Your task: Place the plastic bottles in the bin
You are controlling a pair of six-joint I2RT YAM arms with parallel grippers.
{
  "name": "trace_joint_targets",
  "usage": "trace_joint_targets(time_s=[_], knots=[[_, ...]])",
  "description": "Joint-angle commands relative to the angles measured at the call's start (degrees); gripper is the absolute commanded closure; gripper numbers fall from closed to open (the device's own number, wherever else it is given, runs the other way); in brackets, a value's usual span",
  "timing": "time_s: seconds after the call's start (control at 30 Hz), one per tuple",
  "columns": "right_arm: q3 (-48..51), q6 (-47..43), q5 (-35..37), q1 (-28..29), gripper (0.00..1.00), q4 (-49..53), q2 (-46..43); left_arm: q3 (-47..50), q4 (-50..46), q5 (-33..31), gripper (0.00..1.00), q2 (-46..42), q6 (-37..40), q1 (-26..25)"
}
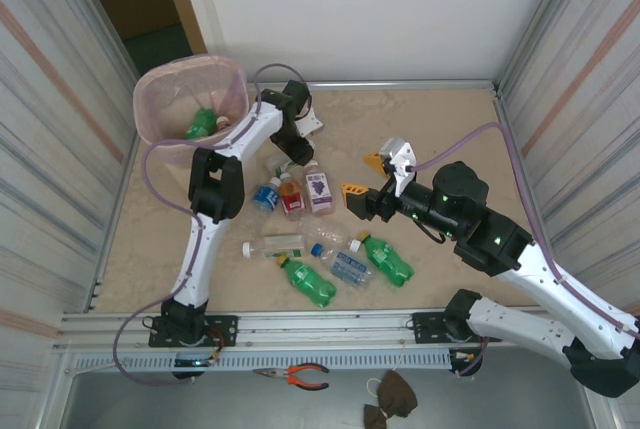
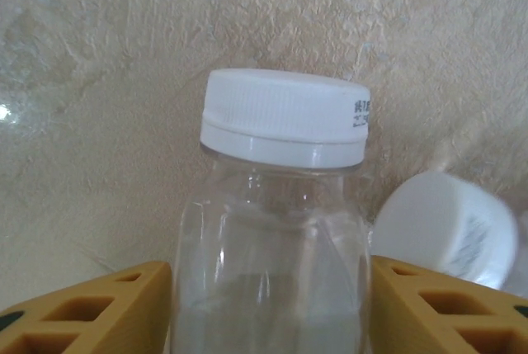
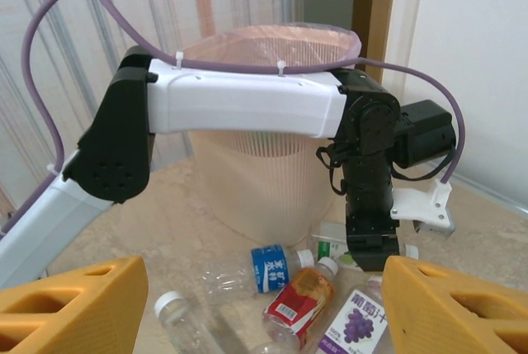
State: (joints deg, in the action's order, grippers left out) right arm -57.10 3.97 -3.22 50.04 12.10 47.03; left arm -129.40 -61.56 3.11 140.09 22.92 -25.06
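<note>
Pink mesh over a beige lower body marks the bin (image 1: 160, 89), which stands at the far left corner of the bench (image 1: 450, 129). Through its open top a green bottle (image 1: 201, 124) shows inside, so the job is begun but, as I judge it, far from finished. Most of the plastic bottles (image 1: 345, 267) lie loose on the bench between the two arms. A blue-labelled bottle (image 1: 266, 194), a red-labelled bottle (image 1: 291, 196) and a purple-labelled bottle (image 1: 319, 192) sit close together, and nearer the arm bases lie a clear one on its side (image 1: 280, 245) and two green ones (image 1: 308, 281). The left tool (image 2: 271, 288) is down at the far edge of that cluster, near the bin, with its yellow fingers (image 2: 107, 304) on either side of a clear bottle (image 2: 272, 205). The fingers sit right at its walls, but I cannot tell whether they pinch it yet. That bottle looks empty and thin-walled, topped by a ribbed white cap (image 2: 285, 123), and a second white cap (image 2: 445, 226) lies just beside it. The right tool (image 1: 363, 176) hovers over the middle of the bench, released, with nothing between its fingers.
</note>
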Motion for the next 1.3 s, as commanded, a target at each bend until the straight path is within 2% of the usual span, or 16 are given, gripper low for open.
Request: trace_joint_targets(time_s=[0.0,0.4,0.77,0.87,1.1,1.27], knots=[[0.2,-1.0,0.2,0.4,0.26,-0.7,-0.5,-0.8,-1.2,1.4,0.42,0.9,0.7,0.6],[0.4,-1.1,0.6,0.5,0.26,-0.6,-1.3,-0.9,0.5,0.3,0.56,-2.5,0.1,0.6],[0.1,-1.1,1.1,0.5,0.26,-0.3,-2.0,-0.8,5.3,0.2,0.60,-10.4,-3.1,0.6],[-0.2,-1.2,1.2,0.4,0.26,-0.2,-2.0,-0.3,7.8,2.2,0.60,-13.7,-4.6,0.6],[-0.5,-0.9,1.1,0.4,0.27,-0.2,-2.0,1.6,14.3,11.7,0.60,-23.2,-7.6,0.6],[-0.7,-0.9,0.9,0.4,0.27,-0.2,-2.0,3.0,18.6,14.6,0.60,-29.8,-9.4,0.6]])
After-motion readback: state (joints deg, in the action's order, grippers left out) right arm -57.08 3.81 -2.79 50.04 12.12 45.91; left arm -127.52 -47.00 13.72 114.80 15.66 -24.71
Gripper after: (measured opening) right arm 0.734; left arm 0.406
